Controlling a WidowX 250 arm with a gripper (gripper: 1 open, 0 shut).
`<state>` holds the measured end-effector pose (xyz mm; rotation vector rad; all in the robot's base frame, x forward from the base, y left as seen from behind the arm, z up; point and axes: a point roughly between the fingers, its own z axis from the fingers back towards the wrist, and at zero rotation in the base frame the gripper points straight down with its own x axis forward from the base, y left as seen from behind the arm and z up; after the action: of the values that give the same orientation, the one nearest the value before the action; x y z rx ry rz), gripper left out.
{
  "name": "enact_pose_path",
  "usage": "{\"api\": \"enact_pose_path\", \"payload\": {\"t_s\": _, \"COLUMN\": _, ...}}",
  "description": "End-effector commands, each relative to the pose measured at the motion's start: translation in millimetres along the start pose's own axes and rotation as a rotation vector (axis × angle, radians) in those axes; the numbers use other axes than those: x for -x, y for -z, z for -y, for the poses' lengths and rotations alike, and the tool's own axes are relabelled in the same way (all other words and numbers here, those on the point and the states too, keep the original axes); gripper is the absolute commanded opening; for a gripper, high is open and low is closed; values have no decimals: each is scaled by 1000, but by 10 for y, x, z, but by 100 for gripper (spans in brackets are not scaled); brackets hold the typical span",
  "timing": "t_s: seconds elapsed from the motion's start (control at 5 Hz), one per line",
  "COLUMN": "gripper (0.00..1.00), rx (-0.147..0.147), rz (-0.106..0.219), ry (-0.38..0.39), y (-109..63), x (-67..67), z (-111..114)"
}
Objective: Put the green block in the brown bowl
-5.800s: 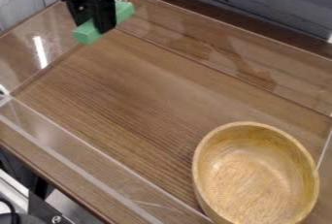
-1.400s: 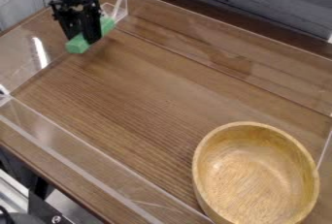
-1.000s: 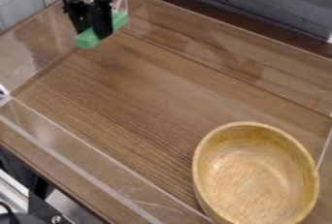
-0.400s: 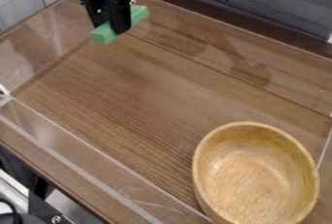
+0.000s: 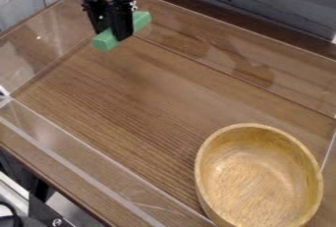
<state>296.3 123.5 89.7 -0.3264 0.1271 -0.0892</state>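
1. My main worry is the long carry: the green block [image 5: 116,32] hangs at the far left corner, well apart from the brown bowl [image 5: 258,179] at the near right. It sticks out both sides of the fingers, so a jolt could twist it loose.
2. A low path could knock the bowl's thick rim — I'd want height first.
3. The gripper [image 5: 113,20] points steeply down from above the table [image 5: 144,103], jaws clenched on the block, which is tilted, its lower end nearer me.

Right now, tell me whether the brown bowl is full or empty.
Empty. The brown bowl shows only its bare speckled inside; the green block is in the hand, far off.
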Motion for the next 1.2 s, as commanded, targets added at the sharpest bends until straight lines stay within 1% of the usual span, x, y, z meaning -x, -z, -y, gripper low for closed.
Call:
{"api": "enact_pose_path", "payload": {"t_s": 0.0, "gripper": 0, "rx": -40, "rz": 72, "ry": 12, "y": -235, "x": -1, "z": 40}}
{"api": "enact_pose_path", "payload": {"t_s": 1.0, "gripper": 0, "rx": -18, "rz": 78, "ry": 3, "y": -149, "x": -2, "z": -16}}
